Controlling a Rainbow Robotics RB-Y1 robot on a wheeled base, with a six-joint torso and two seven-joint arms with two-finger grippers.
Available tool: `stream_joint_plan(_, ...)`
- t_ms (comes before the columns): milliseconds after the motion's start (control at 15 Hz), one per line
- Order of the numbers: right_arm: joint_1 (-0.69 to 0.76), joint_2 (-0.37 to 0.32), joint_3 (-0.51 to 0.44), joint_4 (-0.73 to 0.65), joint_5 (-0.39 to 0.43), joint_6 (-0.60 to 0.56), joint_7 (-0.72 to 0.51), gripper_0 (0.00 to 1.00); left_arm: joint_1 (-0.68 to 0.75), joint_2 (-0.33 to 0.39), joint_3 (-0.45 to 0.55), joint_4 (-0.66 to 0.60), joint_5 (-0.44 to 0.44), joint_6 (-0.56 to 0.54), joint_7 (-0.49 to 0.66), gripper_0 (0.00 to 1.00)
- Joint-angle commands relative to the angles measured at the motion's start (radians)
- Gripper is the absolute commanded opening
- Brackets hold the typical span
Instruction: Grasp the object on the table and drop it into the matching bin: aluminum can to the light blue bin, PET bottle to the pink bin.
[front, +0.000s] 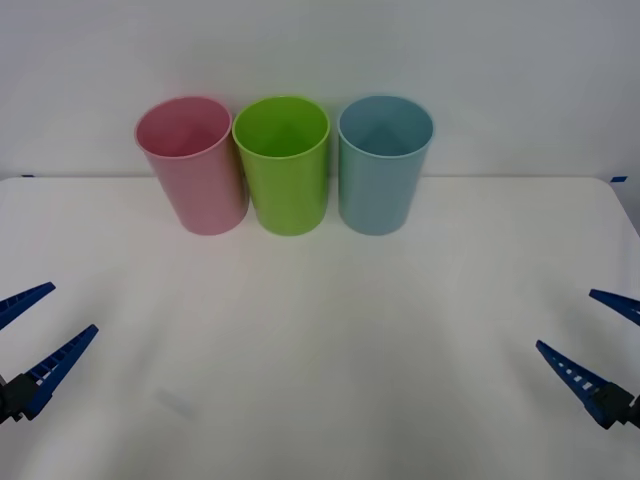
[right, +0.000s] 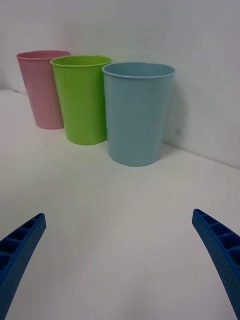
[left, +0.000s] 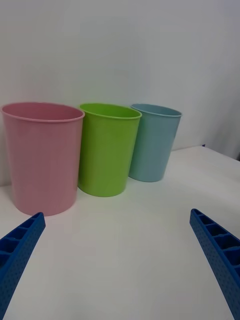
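White flat bench (front: 320, 330) carries pink (front: 192, 165), green (front: 283, 163), light blue plastic bins (front: 383, 163); front view shows left tool (front: 38, 322) and right tool (front: 592, 332) wide, empty.

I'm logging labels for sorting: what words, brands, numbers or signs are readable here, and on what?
None: no readable text anywhere.
Tall pink plastic bin: plain.
Tall green plastic bin: plain.
Tall light blue plastic bin: plain.
Flat white table: unmarked.
Blue ribbed left gripper and right gripper: unmarked.

wall (front: 320, 50): plain white | light: soft, even
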Motion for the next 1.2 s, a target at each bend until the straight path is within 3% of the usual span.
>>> stream_joint_plan(67, -0.009, 0.002, -0.028, 0.062, 0.002, -0.085, 0.016, 1.0, 0.0, 0.0, 0.0, 0.0, 0.0, 0.0, 0.0, 1.0)
stream_joint_plan(533, -0.061, -0.004, -0.11, 0.243, 0.002, -0.249, 0.077, 1.0, 0.0, 0.0, 0.0, 0.0, 0.0, 0.0, 0.0, 1.0)
stream_joint_plan(800, -0.059, -0.027, -0.108, 0.321, 0.002, -0.268, 0.106, 1.0, 0.0, 0.0, 0.0, 0.0, 0.0, 0.0, 0.0, 1.0)
stream_joint_plan(1200, -0.056, -0.027, -0.096, 0.327, 0.058, -0.258, 0.105, 1.0, 0.0, 0.0, 0.0, 0.0, 0.0, 0.0, 0.0, 1.0)
